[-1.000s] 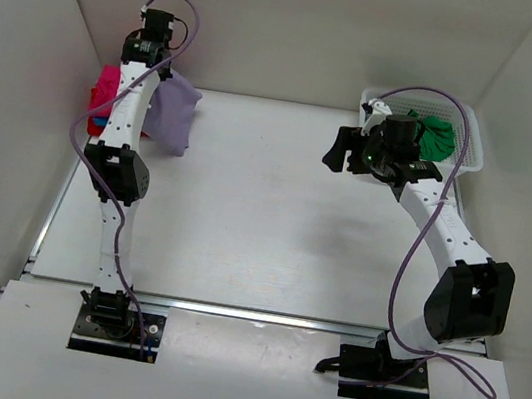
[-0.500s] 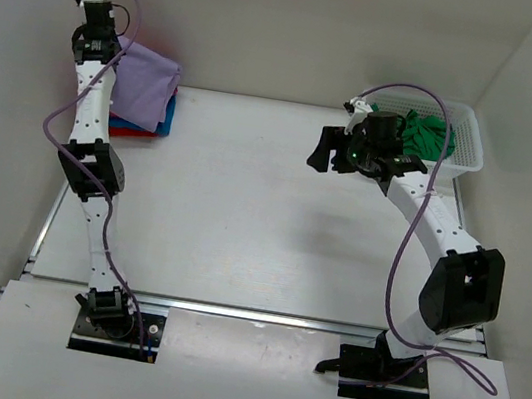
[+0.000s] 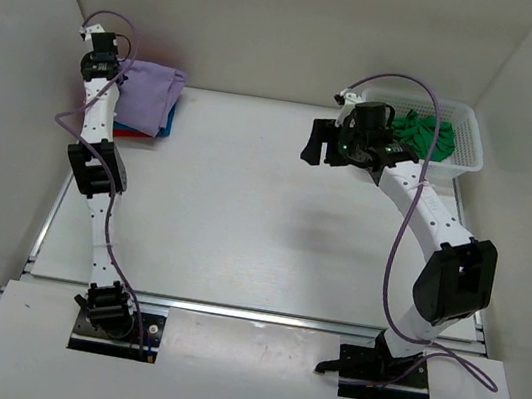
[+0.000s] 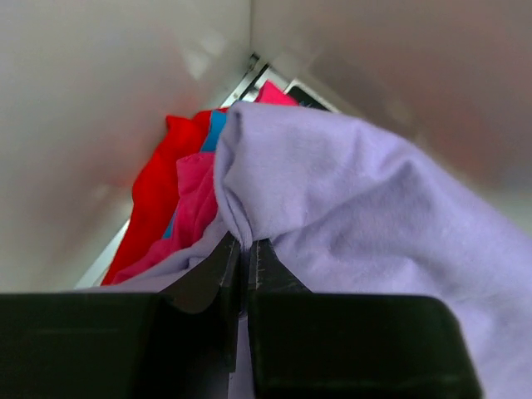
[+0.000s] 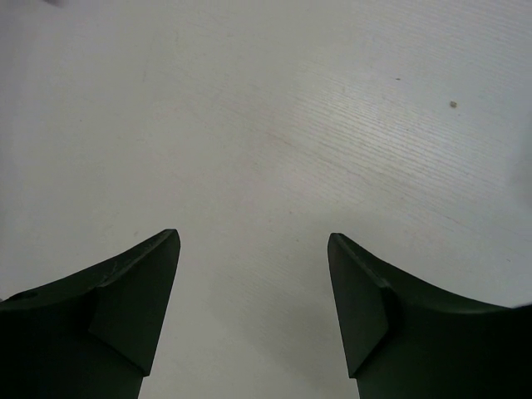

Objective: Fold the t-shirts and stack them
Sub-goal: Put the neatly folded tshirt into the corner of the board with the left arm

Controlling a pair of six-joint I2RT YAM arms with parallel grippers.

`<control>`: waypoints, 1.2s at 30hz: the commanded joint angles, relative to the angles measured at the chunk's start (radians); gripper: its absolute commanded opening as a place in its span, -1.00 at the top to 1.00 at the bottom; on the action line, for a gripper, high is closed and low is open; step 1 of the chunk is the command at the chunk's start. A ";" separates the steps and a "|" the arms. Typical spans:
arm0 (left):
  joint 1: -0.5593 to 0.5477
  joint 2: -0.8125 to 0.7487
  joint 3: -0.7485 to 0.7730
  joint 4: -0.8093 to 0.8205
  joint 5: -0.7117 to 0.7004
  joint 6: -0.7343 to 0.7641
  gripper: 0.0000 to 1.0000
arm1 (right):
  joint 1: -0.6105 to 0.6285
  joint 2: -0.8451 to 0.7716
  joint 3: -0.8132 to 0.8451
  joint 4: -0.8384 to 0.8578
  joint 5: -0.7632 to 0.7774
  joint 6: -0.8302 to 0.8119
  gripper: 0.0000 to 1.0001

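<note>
The lilac purple t-shirt (image 3: pixel 147 95) lies folded on top of a stack at the back left corner. The blue t-shirt (image 3: pixel 164 125) and the red t-shirt (image 3: pixel 127 132) show at the stack's near edge. My left gripper (image 3: pixel 114 74) is shut on a fold of the lilac t-shirt (image 4: pixel 357 191); the left wrist view also shows the red t-shirt (image 4: pixel 154 195), the magenta pink t-shirt (image 4: pixel 195 204) and the blue t-shirt (image 4: pixel 216 131) under it. My right gripper (image 3: pixel 312 144) is open and empty above bare table (image 5: pixel 266 125). The green t-shirt (image 3: pixel 428 134) lies crumpled in the basket.
The white plastic lattice basket (image 3: pixel 468 140) stands at the back right, just behind my right arm. White walls enclose the table on the left, back and right. The stack sits tight against the left wall.
My left gripper has carried the lilac t-shirt from hanging in the air back and left onto the stack. My right gripper has moved left, away from the basket.
</note>
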 commanded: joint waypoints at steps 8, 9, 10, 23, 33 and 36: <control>0.080 0.029 0.061 -0.045 -0.049 -0.151 1.00 | 0.016 -0.011 0.071 -0.072 0.095 -0.004 -0.40; 0.083 0.032 0.064 -0.041 -0.023 -0.143 0.96 | 0.021 -0.011 0.074 -0.078 0.104 -0.003 -0.39; 0.086 0.030 0.062 -0.042 0.000 -0.148 0.64 | 0.022 -0.011 0.074 -0.080 0.108 -0.007 -0.39; 0.023 -0.235 0.066 -0.038 0.124 -0.138 -0.92 | -0.106 -0.079 0.065 -0.173 0.167 -0.004 -0.98; -0.084 -0.687 -0.327 -0.297 0.270 0.047 -0.94 | -0.205 -0.129 -0.099 -0.357 0.208 -0.027 -0.98; -0.090 -0.819 -0.541 -0.331 0.262 0.075 -0.35 | -0.170 -0.186 -0.157 -0.342 0.226 -0.024 -0.98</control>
